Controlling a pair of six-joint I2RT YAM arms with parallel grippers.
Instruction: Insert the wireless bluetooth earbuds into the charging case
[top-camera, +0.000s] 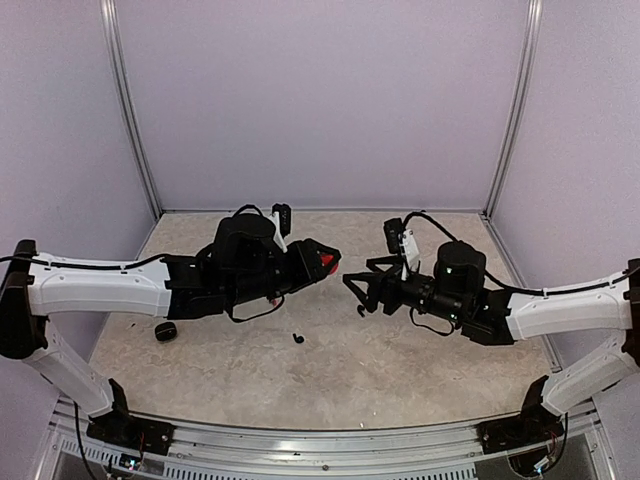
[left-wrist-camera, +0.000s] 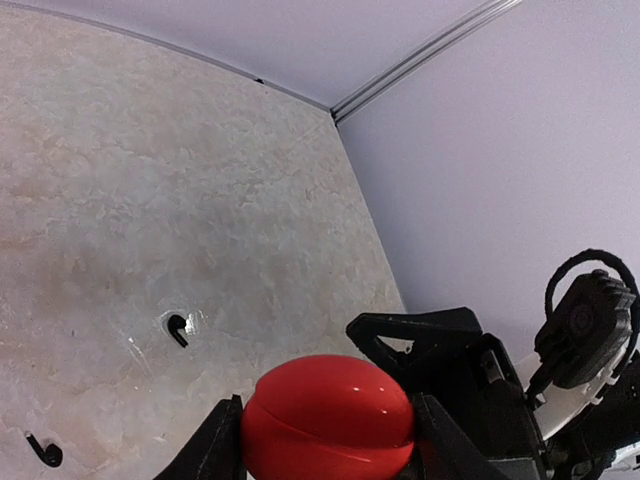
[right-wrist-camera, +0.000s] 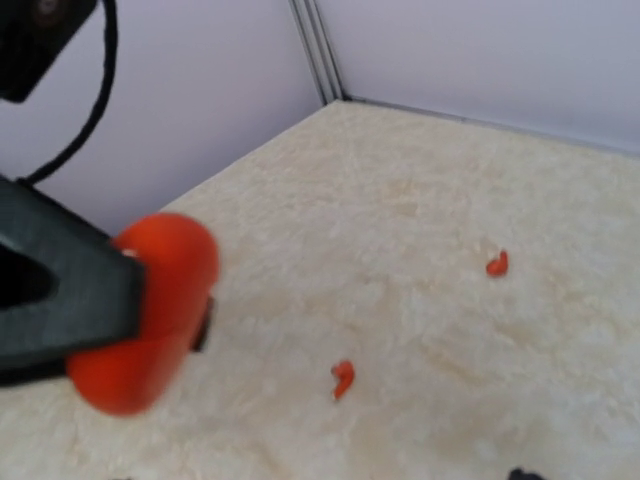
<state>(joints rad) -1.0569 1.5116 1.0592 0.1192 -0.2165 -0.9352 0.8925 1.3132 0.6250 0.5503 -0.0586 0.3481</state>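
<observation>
Above mid-table, the left gripper (top-camera: 320, 260) pinched the red charging case (left-wrist-camera: 328, 412), and its lid was down, so whatever sat inside stayed hidden. Facing it, the right gripper (top-camera: 358, 282) stood spread. Loose on the table (top-camera: 420, 370) lay two red earbuds (right-wrist-camera: 342, 378) and two black earbuds (left-wrist-camera: 177, 329), none in a case. A black case (top-camera: 165, 331) sat beside the left arm.

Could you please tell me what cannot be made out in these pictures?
- Right wrist view: the red case is blurred, being too close to the lens.
- Right wrist view: a black item is cut off by the bottom edge.
- Top view: one of the red earbuds is not visible, perhaps under the left arm.
</observation>
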